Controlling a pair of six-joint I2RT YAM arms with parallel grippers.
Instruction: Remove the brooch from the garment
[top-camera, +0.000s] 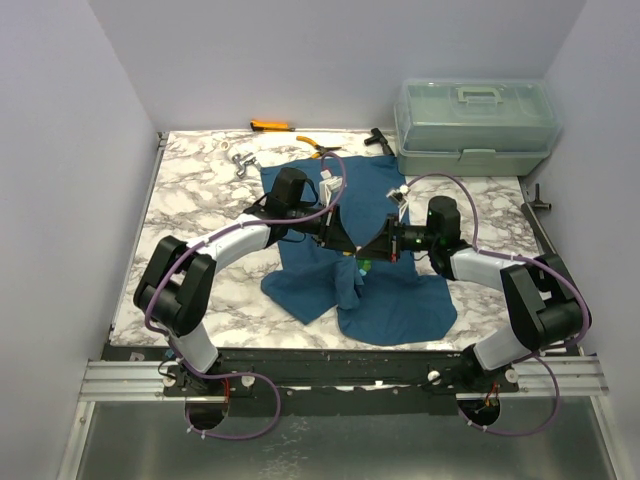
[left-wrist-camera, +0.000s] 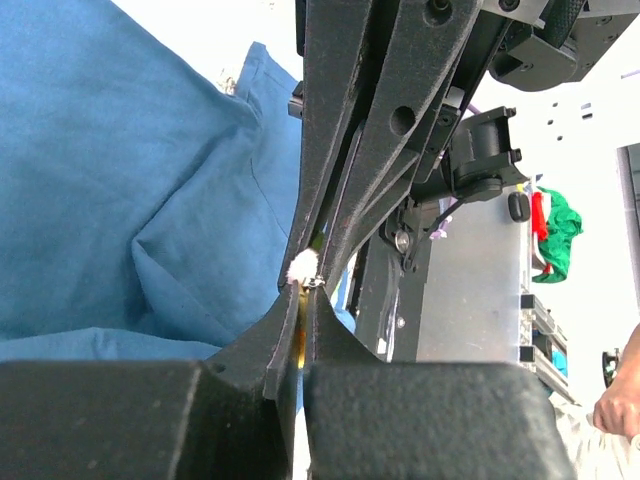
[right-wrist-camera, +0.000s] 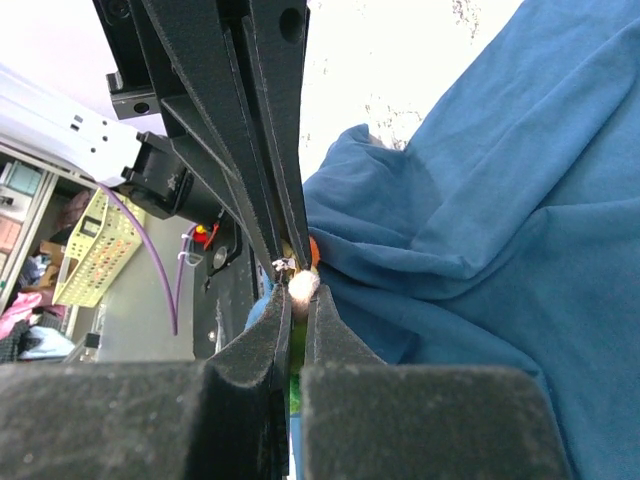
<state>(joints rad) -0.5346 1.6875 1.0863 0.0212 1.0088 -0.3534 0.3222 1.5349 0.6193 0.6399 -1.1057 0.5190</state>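
Observation:
The garment is a teal-blue T-shirt spread on the marble table, with one fold pulled up in the middle. Over that fold my two grippers meet tip to tip. The brooch, a small cluster of green and yellow beads, sits right at the tips. My left gripper is shut, with a pale bead and a metal clasp of the brooch at its tips. The right gripper is shut on the brooch from the opposite side. Cloth bunches against it.
A clear lidded plastic box stands at the back right. An orange-handled tool, pliers and a black tool lie along the far edge, with a small metal piece at the back left. White walls enclose the table.

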